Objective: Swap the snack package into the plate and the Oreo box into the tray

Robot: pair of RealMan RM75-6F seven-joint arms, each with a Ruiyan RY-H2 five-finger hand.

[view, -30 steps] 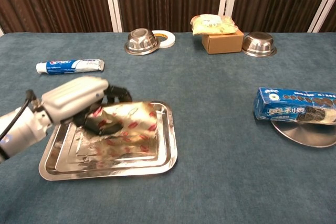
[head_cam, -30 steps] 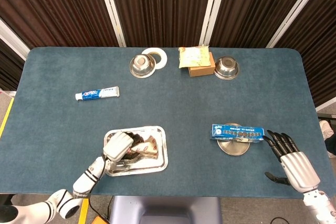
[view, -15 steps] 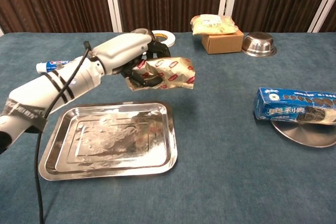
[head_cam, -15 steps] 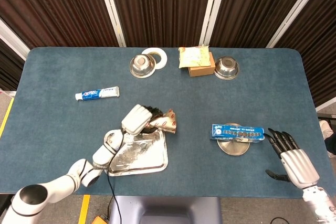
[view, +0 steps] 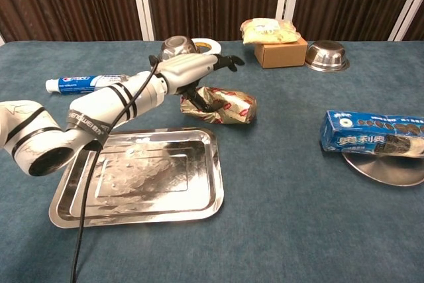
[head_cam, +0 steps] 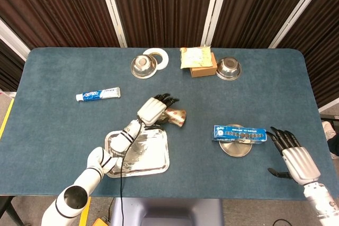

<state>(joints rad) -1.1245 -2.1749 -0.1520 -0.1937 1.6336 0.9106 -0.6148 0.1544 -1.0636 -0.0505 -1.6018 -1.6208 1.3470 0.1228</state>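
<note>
The shiny red-and-silver snack package (head_cam: 177, 116) (view: 224, 106) lies on the blue table just beyond the far right corner of the empty steel tray (head_cam: 158, 161) (view: 139, 180). My left hand (head_cam: 154, 109) (view: 193, 66) hovers over the package's left end with its fingers stretched out straight; only the thumb stays close to the package. The blue Oreo box (head_cam: 239, 133) (view: 374, 134) rests across the small round plate (head_cam: 236, 148) (view: 387, 170). My right hand (head_cam: 294, 155) hovers open above the table to the right of the plate, seen only in the head view.
A toothpaste tube (head_cam: 98, 95) (view: 88, 83) lies at the left. Along the far edge stand a steel bowl (head_cam: 142, 66), a tape roll (head_cam: 157, 57), a cardboard box (head_cam: 203, 69) topped by a yellow packet (head_cam: 194, 56), and a second bowl (head_cam: 229, 68).
My left hand carried the snack package up out of the tray and to the right, set it on the table, and spread its fingers. The right hand barely moved.
</note>
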